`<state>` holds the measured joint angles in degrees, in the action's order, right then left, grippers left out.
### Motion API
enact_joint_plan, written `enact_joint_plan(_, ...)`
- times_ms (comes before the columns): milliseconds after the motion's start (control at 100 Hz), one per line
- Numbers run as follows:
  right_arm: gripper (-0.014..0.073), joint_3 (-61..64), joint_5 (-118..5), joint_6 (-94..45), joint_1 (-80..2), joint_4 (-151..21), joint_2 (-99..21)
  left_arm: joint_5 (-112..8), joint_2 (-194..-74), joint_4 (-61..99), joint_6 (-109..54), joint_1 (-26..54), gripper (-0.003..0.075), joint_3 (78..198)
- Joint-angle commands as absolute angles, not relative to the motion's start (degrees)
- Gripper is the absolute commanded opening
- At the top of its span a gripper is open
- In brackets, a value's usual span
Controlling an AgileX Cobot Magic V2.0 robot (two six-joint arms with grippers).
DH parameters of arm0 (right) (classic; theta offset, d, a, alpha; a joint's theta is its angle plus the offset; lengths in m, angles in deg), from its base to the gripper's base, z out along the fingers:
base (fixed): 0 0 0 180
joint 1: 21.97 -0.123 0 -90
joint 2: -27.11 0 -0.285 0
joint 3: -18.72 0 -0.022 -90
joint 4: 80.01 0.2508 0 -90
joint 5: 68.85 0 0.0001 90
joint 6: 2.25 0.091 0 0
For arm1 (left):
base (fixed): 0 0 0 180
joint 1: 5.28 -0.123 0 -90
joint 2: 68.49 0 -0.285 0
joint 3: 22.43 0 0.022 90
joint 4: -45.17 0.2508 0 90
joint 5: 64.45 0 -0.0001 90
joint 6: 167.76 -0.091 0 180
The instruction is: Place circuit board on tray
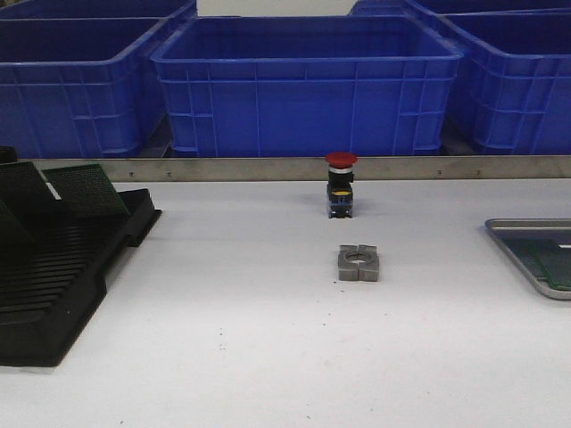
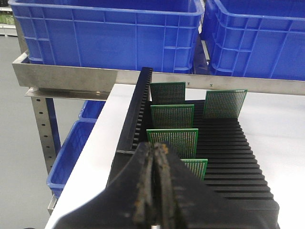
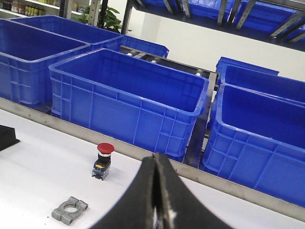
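Several green circuit boards (image 2: 173, 116) stand upright in the slots of a black rack (image 2: 228, 148), which the front view shows at the table's left (image 1: 62, 267). My left gripper (image 2: 155, 151) is shut and empty, hovering over the rack's near end beside the closest board (image 2: 195, 167). The silver-grey tray (image 1: 526, 242) lies at the table's right edge, with a green board (image 1: 551, 267) lying flat in it. My right gripper (image 3: 156, 160) is shut on nothing, above the white table. Neither gripper shows in the front view.
A red-capped push button (image 1: 340, 183) stands mid-table by the metal rail (image 1: 268, 168). A grey metal clamp block (image 1: 359, 263) lies just in front of it. Blue plastic bins (image 1: 308, 80) line the back, and more bins (image 2: 71, 152) sit below the table's left edge.
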<state>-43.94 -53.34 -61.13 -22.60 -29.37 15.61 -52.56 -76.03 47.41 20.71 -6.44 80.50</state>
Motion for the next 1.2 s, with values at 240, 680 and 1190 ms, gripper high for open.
enact_joint_plan(240,-0.006,-42.4,-56.9,-61.6,-22.7,-28.1,15.0,-57.0,-74.1,47.0,21.3,-6.4,-0.0017,78.9)
enact_joint_plan(680,-0.006,-50.8,-70.1,-27.1,-20.5,-60.4,15.0,-57.0,-74.1,47.0,21.3,-6.4,-0.0017,78.9)
enact_joint_plan(1190,-0.006,-60.2,-66.7,6.8,-20.2,-88.7,21.1,-57.1,-74.2,47.0,21.3,-6.4,-0.0017,78.9)
